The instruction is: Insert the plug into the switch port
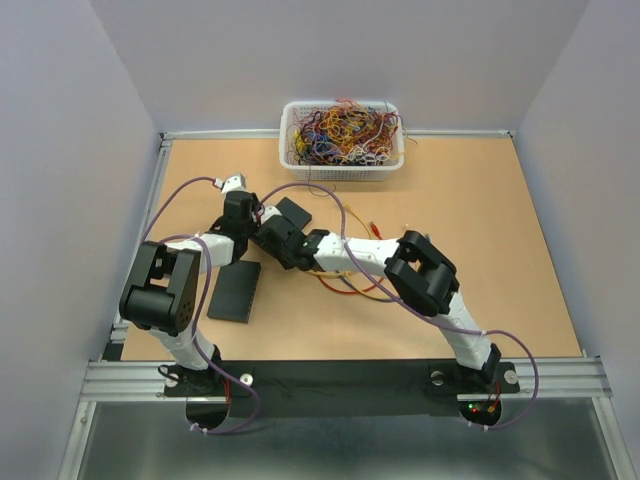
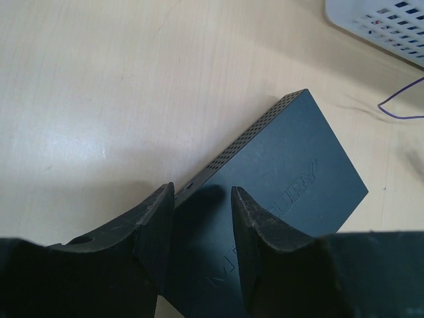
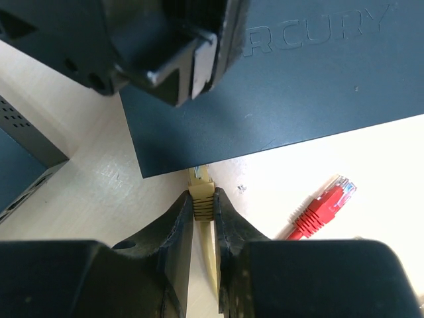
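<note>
R gripper (image 3: pixel 202 202) is pinched narrow on the beige plastic plug (image 3: pixel 199 177) w/ yellow cable. The plug tip is just at the near edge of the dark grey flat switch box (image 3: pixel 298 93); can't tell if it has entered a port. L gripper (image 2: pixel 202 205) is half-open, straddling the switch's vented edge, not clamping. Risks: ports are hidden, so a misaligned plug could butt the casing & twist in the pads. The unclamped switch may slide on the light wooden tabletop (image 3: pixel 371 172).

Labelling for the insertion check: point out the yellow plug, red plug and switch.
yellow plug (image 3: pixel 201 197): right wrist view, on the boot behind its clear tip.
red plug (image 3: pixel 313 218): right wrist view, on its red boot.
switch (image 3: pixel 318 99): right wrist view, on its top face.
</note>
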You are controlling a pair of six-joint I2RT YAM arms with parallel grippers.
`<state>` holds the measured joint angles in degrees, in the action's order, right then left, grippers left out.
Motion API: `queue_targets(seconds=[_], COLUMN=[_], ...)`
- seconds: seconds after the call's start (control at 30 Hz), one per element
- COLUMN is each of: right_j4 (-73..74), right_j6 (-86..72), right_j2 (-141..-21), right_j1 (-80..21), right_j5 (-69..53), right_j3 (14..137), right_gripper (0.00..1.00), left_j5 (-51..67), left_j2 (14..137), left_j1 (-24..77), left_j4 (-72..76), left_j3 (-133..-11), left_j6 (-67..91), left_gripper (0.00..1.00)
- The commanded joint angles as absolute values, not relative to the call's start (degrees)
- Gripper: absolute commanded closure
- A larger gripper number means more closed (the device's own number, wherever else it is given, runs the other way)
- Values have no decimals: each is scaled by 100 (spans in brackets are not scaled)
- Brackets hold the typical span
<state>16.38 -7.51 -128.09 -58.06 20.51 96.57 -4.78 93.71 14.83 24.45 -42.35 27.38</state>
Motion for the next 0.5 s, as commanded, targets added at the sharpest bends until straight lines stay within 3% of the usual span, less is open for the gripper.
queue_targets(seconds=[0.0,0.2,0.47], right_j4=[-439,-580,-677], right_j6=[-817,-1072,-1380], right_j2=[-12446,-12103,-11488], right_j1=[-5581,-5581,-5581], right_j5=[2355,2312,2206], right_j3=[9678,8869,8007], right_gripper=[100,99,73], left_j5=[545,352,273], left_j2=[9290,9299,9334], left_j1=[1960,1951,1934], left_j4=[1424,1301,1204], left_j3=[-4052,-4078,-4201], left_j6=[3015,3006,2909], left_gripper=[51,50,48])
